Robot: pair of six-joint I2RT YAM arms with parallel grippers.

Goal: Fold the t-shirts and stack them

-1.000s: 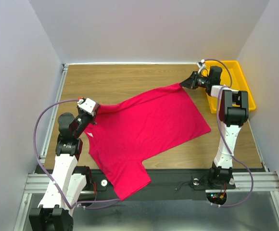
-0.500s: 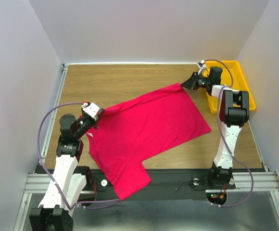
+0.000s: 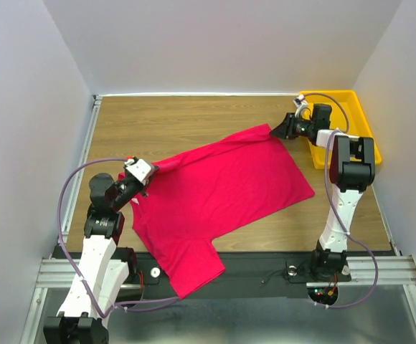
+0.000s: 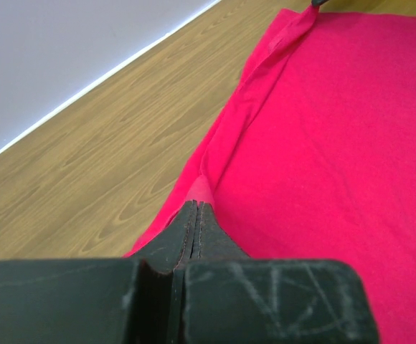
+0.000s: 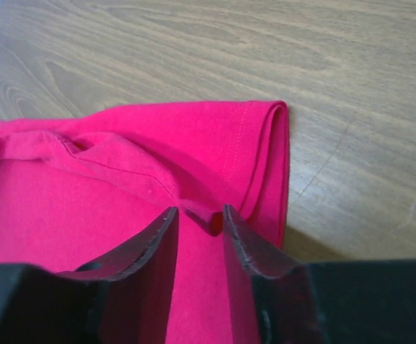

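**Pink t-shirt stretched between two arms on the counter**

A crimson-pink t-shirt (image 3: 222, 193) lies spread across the middle of the wooden counter (image 3: 186, 118). It sits at a slant, running from the near left up toward the far right. One sleeve droops over the counter's near edge, between the two arm bases.

The left fingers (image 3: 148, 172) are at the shirt's left edge, pressed tight together. In the left wrist view the left fingers (image 4: 196, 215) show no gap, and a small tab of pink cloth is pinched at their tips. From that pinch a rolled hem runs away along the shirt's edge toward its far corner, with bare wood to the left of it.

The right fingers (image 3: 276, 130) are at the shirt's far right corner, just beside a yellow tray (image 3: 351, 115) that sits at the far right of the counter. In the right wrist view the right fingers (image 5: 163, 240) stand apart, with a clear strip of pink cloth showing between them. A small ridge of cloth rises in that gap, against the right-hand finger, but the two are not clamped on it. Past the fingertips the corner of the shirt is doubled over, its stitched hem forming a rounded fold that rests on the wood.

The shirt is in one layer over most of its spread, unfolded.
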